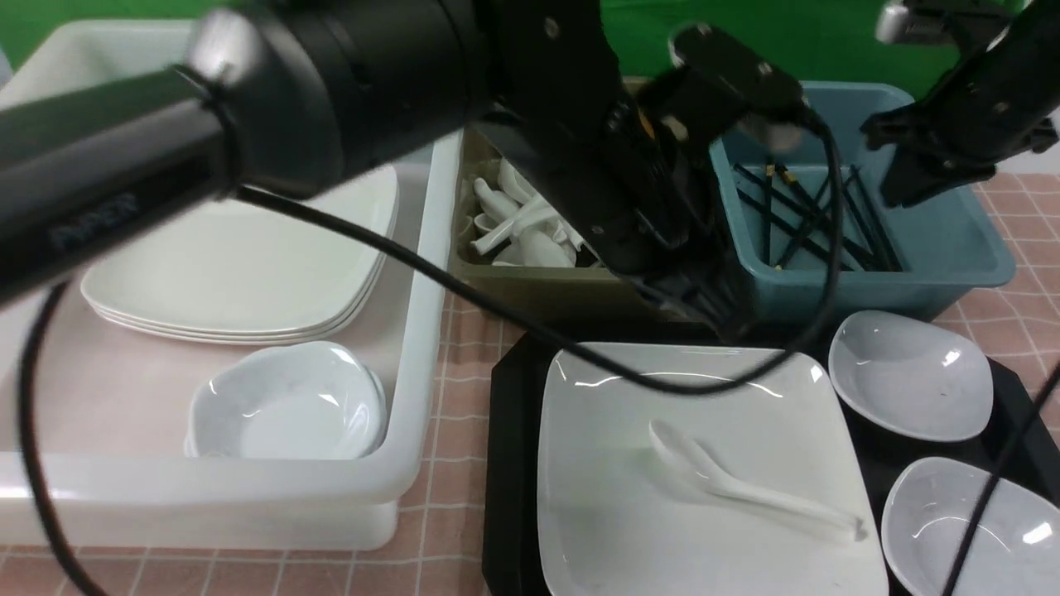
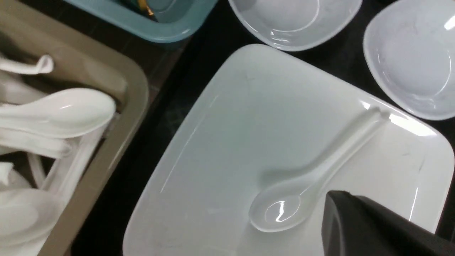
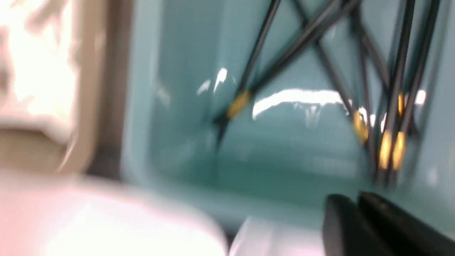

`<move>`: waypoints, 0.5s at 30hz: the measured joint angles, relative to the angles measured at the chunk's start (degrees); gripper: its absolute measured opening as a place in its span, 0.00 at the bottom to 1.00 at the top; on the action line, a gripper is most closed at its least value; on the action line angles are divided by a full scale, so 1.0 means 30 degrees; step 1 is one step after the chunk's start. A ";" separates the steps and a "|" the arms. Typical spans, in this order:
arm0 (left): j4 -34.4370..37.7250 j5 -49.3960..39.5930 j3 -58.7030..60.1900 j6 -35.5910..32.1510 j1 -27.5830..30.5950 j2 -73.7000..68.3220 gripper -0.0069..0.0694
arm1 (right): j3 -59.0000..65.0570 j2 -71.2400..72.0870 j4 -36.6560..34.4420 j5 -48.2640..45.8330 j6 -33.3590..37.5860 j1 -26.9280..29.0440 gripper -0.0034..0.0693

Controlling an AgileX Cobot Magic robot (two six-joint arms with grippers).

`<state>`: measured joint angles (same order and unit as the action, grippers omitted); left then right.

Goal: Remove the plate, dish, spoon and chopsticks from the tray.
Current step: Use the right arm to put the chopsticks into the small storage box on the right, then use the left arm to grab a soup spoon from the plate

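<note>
The white square plate (image 1: 621, 513) (image 2: 249, 124) lies on the black tray (image 1: 513, 430). On the plate rests the white spoon (image 1: 729, 484) (image 2: 284, 209), its bowl toward the plate's middle. Two small white dishes (image 1: 911, 377) (image 1: 969, 530) sit on the tray to the right of the plate. My left gripper (image 1: 725, 319) (image 2: 336, 195) hangs shut and empty over the plate's far edge, its tip just beside the spoon's bowl in the wrist view. My right gripper (image 1: 898, 194) (image 3: 355, 199) is closing on nothing above the blue tub (image 1: 952, 248). In the tub lie several black chopsticks (image 1: 811, 215) (image 3: 391, 106).
An olive tub (image 1: 530, 285) holding white spoons stands behind the tray, left of the blue tub. At the left, a big white tub (image 1: 414, 331) holds stacked square plates (image 1: 240, 265) and a bowl (image 1: 286, 406). My left arm and its cable cross the middle.
</note>
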<state>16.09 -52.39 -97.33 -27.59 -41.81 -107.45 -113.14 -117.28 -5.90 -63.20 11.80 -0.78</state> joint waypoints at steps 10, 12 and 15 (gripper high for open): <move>0.0134 0.1320 0.0000 -0.0892 -0.2264 -0.2663 0.15 | 0.7984 1.0653 -0.1237 -0.0524 0.0829 0.0000 0.09; 0.0134 0.1836 0.0000 -0.1799 -0.2626 -0.3089 0.21 | 1.0425 1.3027 -0.1270 -0.0524 0.0829 0.0000 0.09; -0.0290 0.2649 -0.0003 -0.2860 -0.3160 -0.3729 0.35 | 1.3886 1.6365 -0.1288 -0.0505 0.0829 0.0000 0.09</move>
<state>15.22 -44.44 -97.33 -36.17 -51.29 -118.63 -71.48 -68.18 -9.76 -64.71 14.29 -0.78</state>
